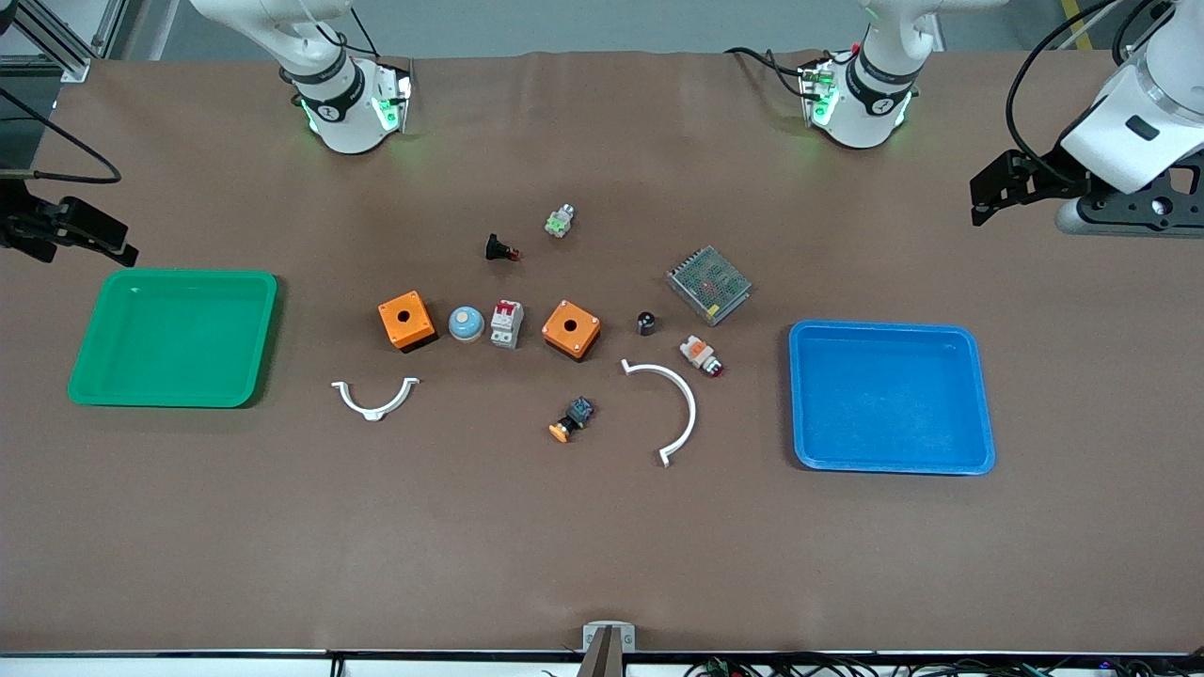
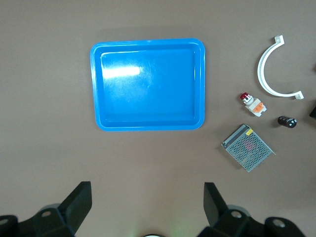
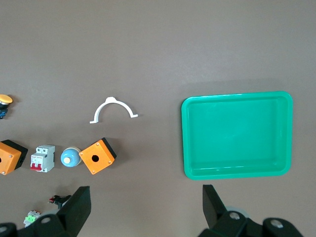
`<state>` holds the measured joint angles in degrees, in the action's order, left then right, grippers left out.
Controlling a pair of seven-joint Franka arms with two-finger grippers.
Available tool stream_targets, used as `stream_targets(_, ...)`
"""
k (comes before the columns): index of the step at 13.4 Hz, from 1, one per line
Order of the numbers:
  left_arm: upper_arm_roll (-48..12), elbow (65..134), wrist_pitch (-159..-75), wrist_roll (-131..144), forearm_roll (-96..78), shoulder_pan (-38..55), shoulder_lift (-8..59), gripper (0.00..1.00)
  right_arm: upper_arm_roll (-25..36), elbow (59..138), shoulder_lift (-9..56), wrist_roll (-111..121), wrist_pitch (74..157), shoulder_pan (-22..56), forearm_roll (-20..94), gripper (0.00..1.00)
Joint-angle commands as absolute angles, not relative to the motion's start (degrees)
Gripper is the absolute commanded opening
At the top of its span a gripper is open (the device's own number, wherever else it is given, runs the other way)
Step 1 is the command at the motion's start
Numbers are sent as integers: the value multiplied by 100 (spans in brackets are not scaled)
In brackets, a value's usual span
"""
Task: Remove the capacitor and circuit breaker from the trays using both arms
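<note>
Breaker [image 1: 506, 323] white-grey w/ red levers, capacitor [image 1: 646, 322] small black cyl.

Brown table covering [image 1: 282, 545] spread wide under even overhead light, creased faintly near the top edge. Grey floor [image 1: 583, 23] visible above the table's edge. Aluminium frame rails [image 1: 56, 38] at 1 upper corner. Small metal bracket [image 1: 608, 641] clamped at the table's near edge, with black cables [image 1: 809, 666] bundled along it.

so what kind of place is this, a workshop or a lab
Most likely a robotics lab sorting bench: electrical parts like the breaker and capacitor lie between a green tray and a blue tray on a brown-covered table.
</note>
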<state>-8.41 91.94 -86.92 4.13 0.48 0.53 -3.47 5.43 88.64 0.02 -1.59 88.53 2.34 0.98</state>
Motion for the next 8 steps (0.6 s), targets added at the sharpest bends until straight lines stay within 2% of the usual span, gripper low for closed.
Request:
stream_targets(1,-835,9115,-8666,439,-44,62,-317,100,457,8701,44,-149,8771,123,62,100)
stream_targets(8,-835,9105,-8657,747,-44,53,-299,100,457,8657,44,-132,8771,123,26,100)
